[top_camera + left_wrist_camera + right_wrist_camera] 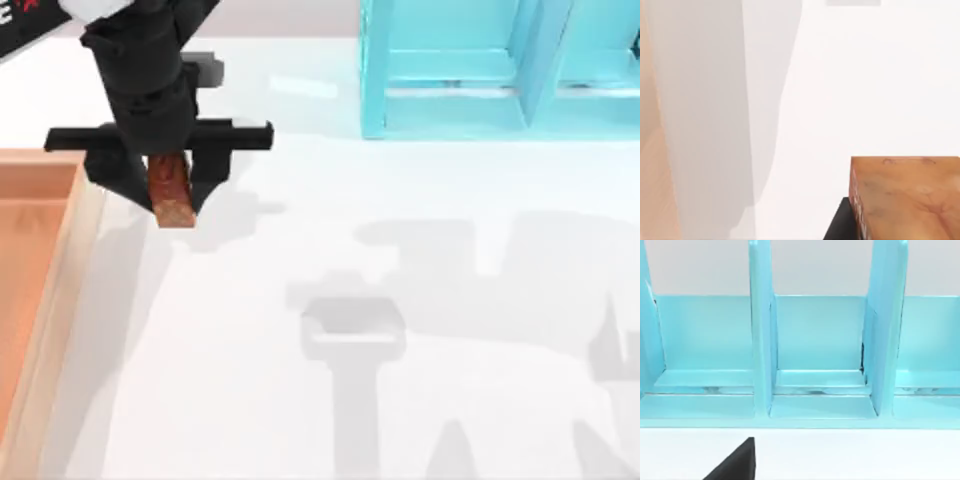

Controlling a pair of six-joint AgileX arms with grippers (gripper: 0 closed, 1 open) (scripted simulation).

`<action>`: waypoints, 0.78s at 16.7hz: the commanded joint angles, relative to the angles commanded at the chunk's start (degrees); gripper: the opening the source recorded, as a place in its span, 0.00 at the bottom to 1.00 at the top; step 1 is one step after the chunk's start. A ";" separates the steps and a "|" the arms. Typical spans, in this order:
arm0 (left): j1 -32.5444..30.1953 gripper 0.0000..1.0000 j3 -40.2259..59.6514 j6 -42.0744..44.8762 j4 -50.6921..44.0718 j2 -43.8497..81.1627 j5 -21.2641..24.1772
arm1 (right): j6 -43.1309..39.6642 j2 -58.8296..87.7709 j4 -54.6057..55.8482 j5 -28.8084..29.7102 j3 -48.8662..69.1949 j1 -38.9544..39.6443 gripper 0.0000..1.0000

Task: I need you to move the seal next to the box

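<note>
One arm is at work here: the left claw [172, 190] is seen in the top view at the far left part of the bench [420, 300], just right of the box's far corner, and its two dark fingers [212, 178] are pinched on the seal [170, 190]. The seal is held between them with its reddish-brown, gold-speckled length pointing down the top view, its lower end poking out past the fingertips. Whether the seal is touching the bench or is held above it cannot be told, though a grey shadow is cast just to its right. The box [70, 260] is found at the left edge of the top view, its pale tan rim running down beside the claw and its orange-brown floor showing inside; the seal is placed just beside that rim, outside the box. In the left wrist view the seal [905, 200] is shown close up as an orange-brown block with a dark finger [840, 225] against its side, white bench beyond it, and the tan rim of the box [655, 180] along the edge. A cyan shelf [500, 70] is stood at the far right of the bench. From the right wrist view the shelf [815, 340] is faced head-on, its upright dividers and compartments in sight, with one dark part of the right claw [737, 462] before it; whether that claw is spread cannot be told.
</note>
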 joint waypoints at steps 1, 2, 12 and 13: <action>2.96 0.00 1.63 3.00 -1.63 0.03 -0.02 | 0.00 0.00 0.00 0.00 0.00 0.00 1.00; 5.32 0.00 3.14 5.40 -3.08 0.11 -0.07 | 0.00 0.00 0.00 0.00 0.00 0.00 1.00; 8.93 0.00 3.85 9.27 -3.45 0.34 -0.15 | 0.00 0.00 0.00 0.00 0.00 0.00 1.00; 9.04 0.00 2.13 9.23 -1.61 0.34 -0.11 | 0.00 0.00 0.00 0.00 0.00 0.00 1.00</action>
